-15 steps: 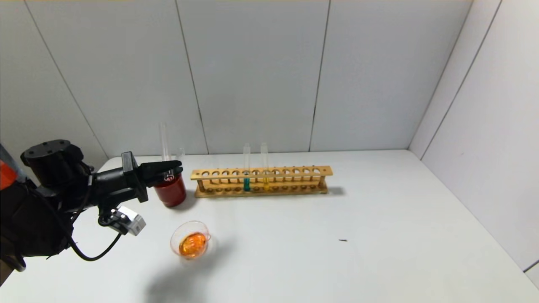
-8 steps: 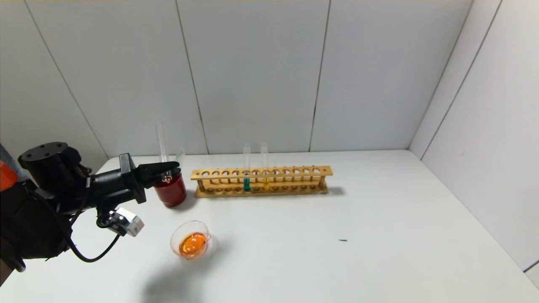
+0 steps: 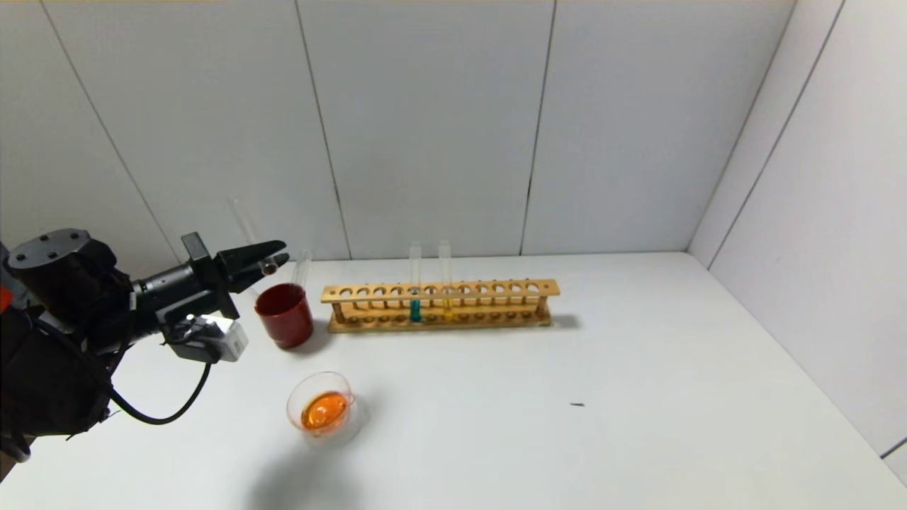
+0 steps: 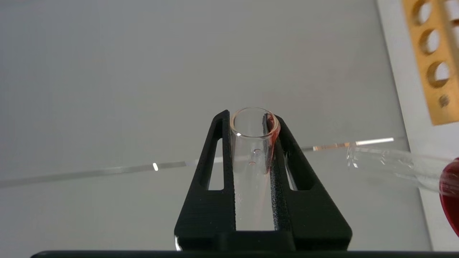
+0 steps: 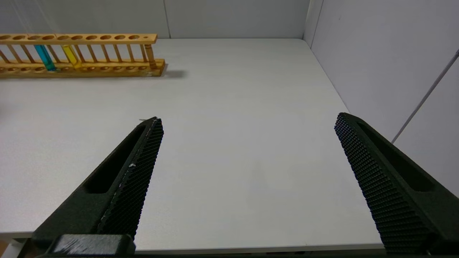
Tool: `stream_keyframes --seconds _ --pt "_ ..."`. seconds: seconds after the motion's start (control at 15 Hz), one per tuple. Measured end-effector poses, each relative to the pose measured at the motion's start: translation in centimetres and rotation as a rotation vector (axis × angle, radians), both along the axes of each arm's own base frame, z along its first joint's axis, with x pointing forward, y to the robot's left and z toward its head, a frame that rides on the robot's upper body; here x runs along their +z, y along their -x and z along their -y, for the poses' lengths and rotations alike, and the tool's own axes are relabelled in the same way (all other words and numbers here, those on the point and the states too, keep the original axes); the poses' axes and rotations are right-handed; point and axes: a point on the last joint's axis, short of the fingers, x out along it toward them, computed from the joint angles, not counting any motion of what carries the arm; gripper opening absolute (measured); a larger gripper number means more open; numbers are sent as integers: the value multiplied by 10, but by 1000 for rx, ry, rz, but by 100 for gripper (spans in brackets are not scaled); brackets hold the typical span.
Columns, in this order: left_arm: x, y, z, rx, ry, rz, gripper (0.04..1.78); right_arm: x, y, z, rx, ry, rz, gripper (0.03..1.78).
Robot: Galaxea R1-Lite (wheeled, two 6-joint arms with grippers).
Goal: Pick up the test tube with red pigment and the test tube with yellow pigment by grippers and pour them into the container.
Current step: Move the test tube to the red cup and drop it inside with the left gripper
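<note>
White tabletop [image 3: 567, 397]: above the red cup [image 3: 285, 315], a nearly drained test tube [image 3: 249, 228] is clamped roughly level by the left gripper [image 3: 273, 258]; the right gripper [image 5: 247, 125] is spread wide, empty.

Dark red cup [image 3: 284, 316] left of wooden rack [image 3: 439, 305]; teal-liquid tube [image 3: 415, 283] upright in rack.

1. Tabletop [image 3: 638, 368]: white, flat, closed in by pale panelled walls behind and to the right.
2. Wooden rack [image 3: 439, 304]: stands lengthwise near the rear edge.
3. Dark red cup [image 3: 285, 316]: upright, just left of the rack.
4. Container [image 3: 322, 407]: clear glass dish holding orange liquid, nearer the front, apart from the cup.
5. Small dark speck [image 3: 577, 404]: lies alone on the right half.
</note>
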Motion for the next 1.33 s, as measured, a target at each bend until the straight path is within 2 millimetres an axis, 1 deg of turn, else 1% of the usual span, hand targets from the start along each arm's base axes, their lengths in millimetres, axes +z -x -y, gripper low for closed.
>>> stream_keyframes --seconds 0.13,0.27,0.33,0.47,0.53,0.6,0.67,0.8,0.93,1.07,1.2,1.33 --pt "6 3 -2 123 83 -36 32 0 0 0 0 0 0 175" --pt "15 9 2 294 219 -79 32 0 0 0 0 0 0 175" --pt "20 12 9 379 307 -110 32 0 0 0 0 0 0 175" --pt "32 16 35 523 515 -185 32 0 0 0 0 0 0 175" --pt "43 16 51 593 654 -224 32 0 0 0 0 0 0 175" --pt "56 16 61 647 788 -246 32 0 0 0 0 0 0 175" --pt "71 15 68 689 919 -264 32 0 0 0 0 0 0 175" --pt "86 18 74 720 1097 -331 32 0 0 0 0 0 0 175" --pt "90 22 75 692 1227 -393 32 0 0 0 0 0 0 175" --pt "83 25 75 690 1303 -457 32 0 0 0 0 0 0 175" --pt "74 28 75 689 1323 -516 32 0 0 0 0 0 0 175" --pt "74 28 75 677 1319 -529 32 0 0 0 0 0 0 175"
